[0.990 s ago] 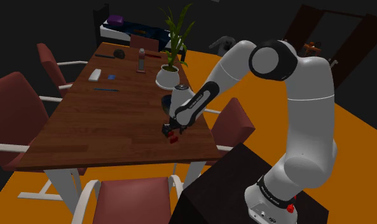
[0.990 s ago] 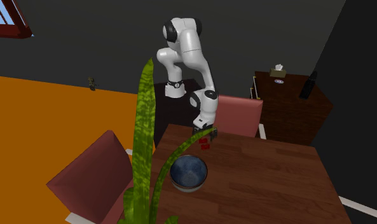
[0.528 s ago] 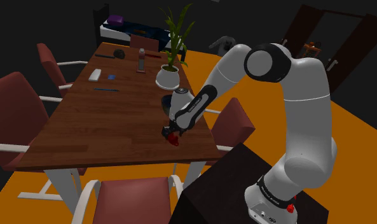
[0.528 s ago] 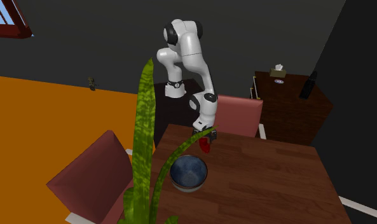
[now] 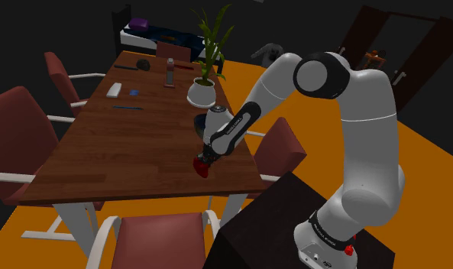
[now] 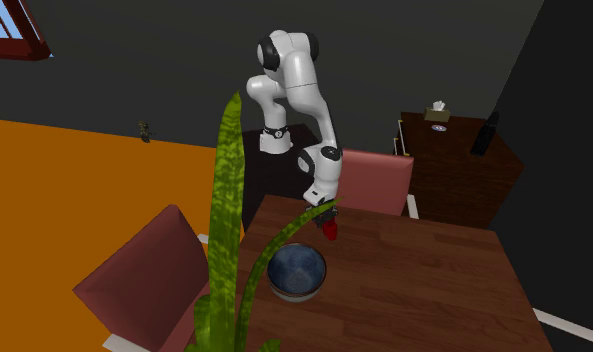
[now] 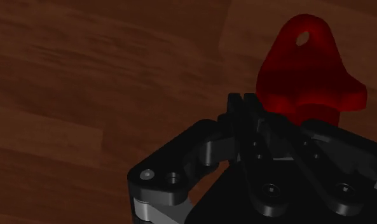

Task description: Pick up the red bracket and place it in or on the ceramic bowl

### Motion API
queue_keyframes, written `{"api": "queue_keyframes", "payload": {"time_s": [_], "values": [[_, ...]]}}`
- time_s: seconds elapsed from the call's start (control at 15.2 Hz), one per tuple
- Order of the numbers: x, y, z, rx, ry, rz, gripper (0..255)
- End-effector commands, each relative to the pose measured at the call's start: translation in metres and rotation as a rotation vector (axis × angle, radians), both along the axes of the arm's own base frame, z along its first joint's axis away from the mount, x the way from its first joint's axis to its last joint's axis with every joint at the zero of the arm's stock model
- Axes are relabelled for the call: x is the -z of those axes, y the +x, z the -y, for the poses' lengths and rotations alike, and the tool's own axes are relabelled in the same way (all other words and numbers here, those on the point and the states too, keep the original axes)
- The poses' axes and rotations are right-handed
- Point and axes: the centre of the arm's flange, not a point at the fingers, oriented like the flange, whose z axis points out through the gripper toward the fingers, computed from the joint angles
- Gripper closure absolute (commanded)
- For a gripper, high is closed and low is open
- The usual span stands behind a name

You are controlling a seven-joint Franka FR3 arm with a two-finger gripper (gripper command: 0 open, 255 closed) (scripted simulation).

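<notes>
The red bracket (image 7: 308, 70) rests on the dark wooden table (image 5: 125, 145) near its edge on the stand's side, its lug with a small hole pointing away from the hand. My gripper (image 7: 242, 98) is down at the table with its fingers met. The bracket sits against the outer side of one finger, not between them. From the side, the gripper (image 6: 330, 218) stands just above the bracket (image 6: 332, 231). The shoulder view has the gripper (image 5: 204, 163) over the bracket (image 5: 204, 171). The grey-blue bowl (image 6: 296, 270) stands a short way off; the forearm partly hides the bowl (image 5: 199, 122).
A potted plant (image 5: 202, 93) stands behind the bowl, and its long leaves (image 6: 227, 230) cross the second exterior view. Small items (image 5: 114, 90) and a bottle (image 5: 169, 73) lie at the table's far end. Dark red chairs (image 5: 282, 149) ring the table.
The gripper came down over the bracket and its fingers went from open to shut. The bracket shifted a little and now looks tilted up instead of flat.
</notes>
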Motion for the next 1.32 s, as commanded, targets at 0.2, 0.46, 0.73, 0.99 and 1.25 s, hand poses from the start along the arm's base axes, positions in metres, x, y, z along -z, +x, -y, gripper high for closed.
{"api": "queue_keyframes", "payload": {"time_s": [0.2,0.46,0.73,0.99,1.25], "values": [[0.001,0.0,0.0,0.0,0.0,-0.001,255],[-0.014,-0.006,-0.015,0.011,0.043,0.006,0],[-0.024,-0.011,-0.03,0.023,0.087,0.012,0],[-0.003,-0.011,-0.031,0.023,0.087,0.012,0],[0.011,-0.011,-0.032,0.023,0.087,0.012,0]]}}
